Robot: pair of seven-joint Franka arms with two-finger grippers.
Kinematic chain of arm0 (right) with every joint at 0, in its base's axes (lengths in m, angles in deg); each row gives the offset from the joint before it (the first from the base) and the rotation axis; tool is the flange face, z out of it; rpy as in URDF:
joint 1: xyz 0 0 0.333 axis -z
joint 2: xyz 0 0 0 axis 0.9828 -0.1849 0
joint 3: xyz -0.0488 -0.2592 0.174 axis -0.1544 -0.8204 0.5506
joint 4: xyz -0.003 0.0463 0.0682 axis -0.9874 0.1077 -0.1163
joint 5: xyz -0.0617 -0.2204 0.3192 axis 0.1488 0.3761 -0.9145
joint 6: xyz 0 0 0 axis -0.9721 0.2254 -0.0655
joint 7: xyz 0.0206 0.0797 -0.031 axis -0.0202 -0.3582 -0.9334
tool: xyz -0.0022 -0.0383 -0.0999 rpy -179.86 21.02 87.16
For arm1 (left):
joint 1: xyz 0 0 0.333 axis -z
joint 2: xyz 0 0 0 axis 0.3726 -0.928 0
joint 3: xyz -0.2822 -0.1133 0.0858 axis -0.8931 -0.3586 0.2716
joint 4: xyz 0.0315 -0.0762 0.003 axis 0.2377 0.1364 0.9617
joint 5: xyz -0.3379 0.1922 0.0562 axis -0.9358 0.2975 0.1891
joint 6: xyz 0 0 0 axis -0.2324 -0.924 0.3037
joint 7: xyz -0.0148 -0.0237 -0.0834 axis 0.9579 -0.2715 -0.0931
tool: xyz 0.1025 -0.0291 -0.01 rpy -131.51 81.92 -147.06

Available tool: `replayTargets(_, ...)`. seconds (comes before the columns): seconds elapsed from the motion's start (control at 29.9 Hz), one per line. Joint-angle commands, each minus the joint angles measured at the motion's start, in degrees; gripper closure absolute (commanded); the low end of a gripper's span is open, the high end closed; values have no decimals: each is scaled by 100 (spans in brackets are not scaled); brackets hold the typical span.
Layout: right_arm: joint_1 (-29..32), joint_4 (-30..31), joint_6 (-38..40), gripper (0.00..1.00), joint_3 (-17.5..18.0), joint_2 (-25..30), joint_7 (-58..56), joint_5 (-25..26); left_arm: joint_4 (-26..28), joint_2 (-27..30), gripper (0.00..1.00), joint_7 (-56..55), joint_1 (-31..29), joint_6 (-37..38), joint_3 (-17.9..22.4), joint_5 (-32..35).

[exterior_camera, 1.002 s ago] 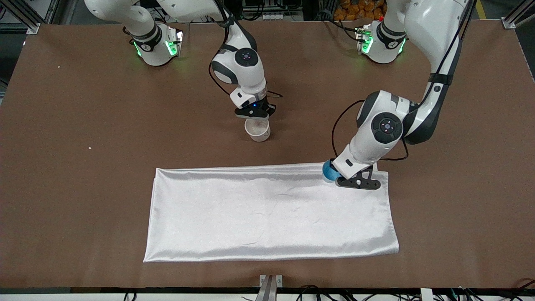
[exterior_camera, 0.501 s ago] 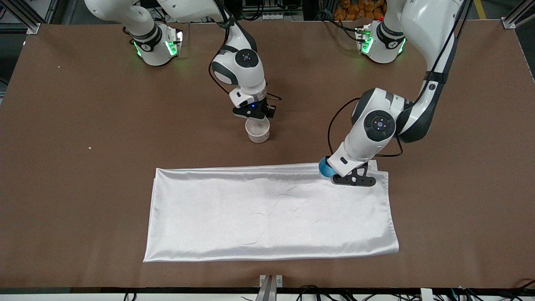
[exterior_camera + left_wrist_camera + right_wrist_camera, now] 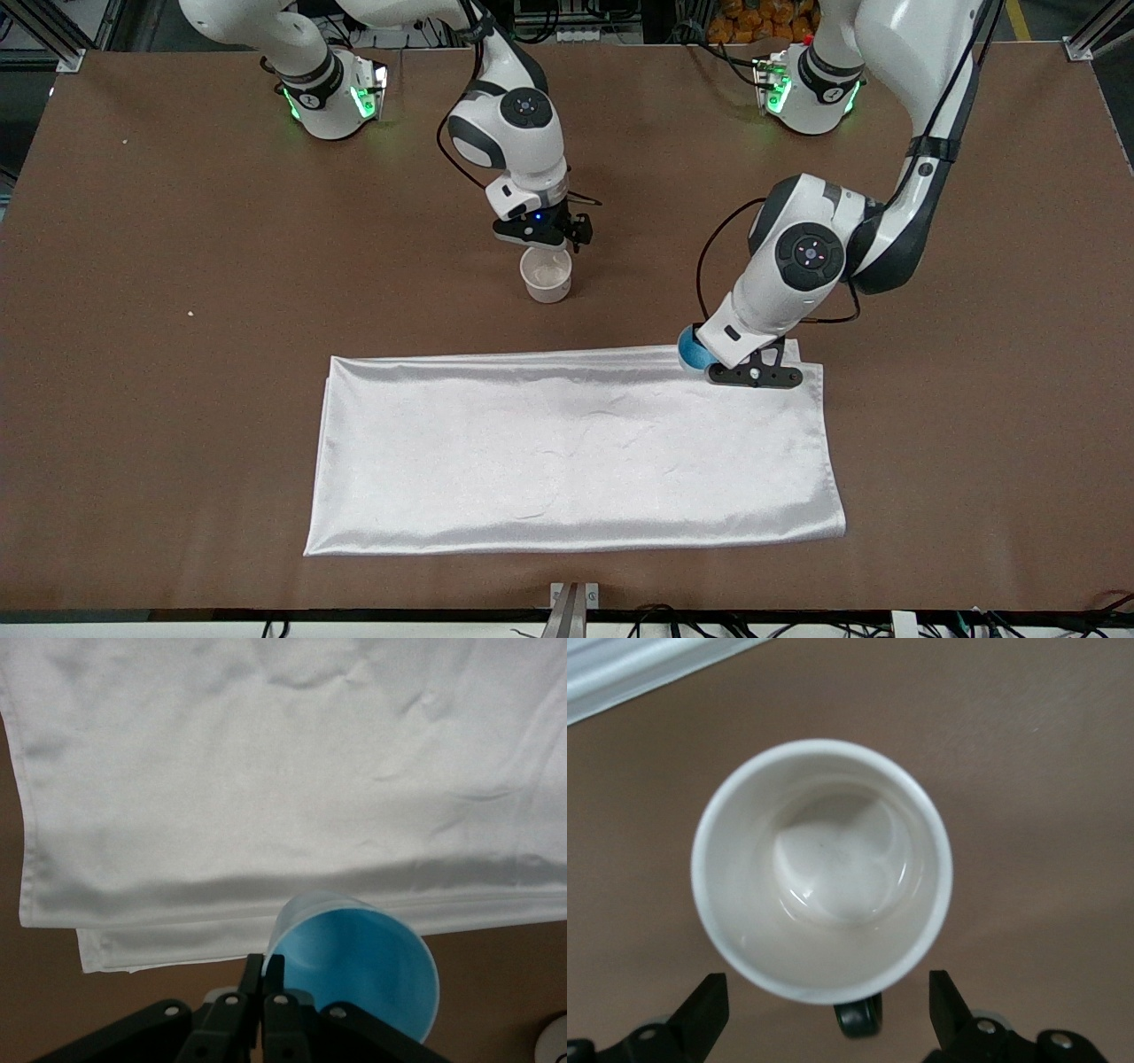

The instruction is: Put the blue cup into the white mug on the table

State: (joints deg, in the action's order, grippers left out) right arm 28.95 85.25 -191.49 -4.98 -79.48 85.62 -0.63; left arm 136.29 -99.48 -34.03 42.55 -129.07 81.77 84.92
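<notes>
Fingers first, front view: left gripper (image 3: pixel 719 359) pinching the blue cup (image 3: pixel 693 352) by its rim, up over the corner of the shiny white cloth (image 3: pixel 576 447) toward the left arm's end. Cup peeking out from under the wrist, more or less upright by the look of it. Right gripper (image 3: pixel 551 246) hanging just above the white mug (image 3: pixel 547 275), fingers hard to make out from up here. Mug upright on the brown table (image 3: pixel 177 354), farther from the camera than the cloth and not touching it, well apart from the cup.

Left wrist view: 2 fingers (image 3: pixel 252 979) squeezed tight on the cup's wall (image 3: pixel 354 961), 1 inside the rim and 1 outside. Pale blue inside fully on show, nothing in it. Cloth (image 3: pixel 283 771) spread out below, folded edge and a strip of brown table (image 3: pixel 44 1001) beside it.

Right wrist view: looking straight down into the mug (image 3: pixel 822 870), pale inside, small black handle (image 3: pixel 859 1019) poking out between the fingers. Both fingers (image 3: pixel 709 1005) spread wide either side of the mug, clear of its wall, gripping nothing. Sliver of cloth (image 3: pixel 638 665) at the corner, brown table (image 3: pixel 1028 744) everywhere else.
</notes>
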Motion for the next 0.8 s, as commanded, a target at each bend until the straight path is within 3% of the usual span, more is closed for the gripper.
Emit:
replayTargets(0.0,213,47,771,0,-4,619,-495,61,31,265,100,-279,94,308,-10,170)
replayTargets(0.33,925,-261,1396,0,-4,769,-1575,44,-21,336,100,-1228,445,467,-142,170)
replayTargets(0.77,2858,-419,1344,0,-4,549,-4440,-18,-232,265,100,-2687,1315,511,-168,153)
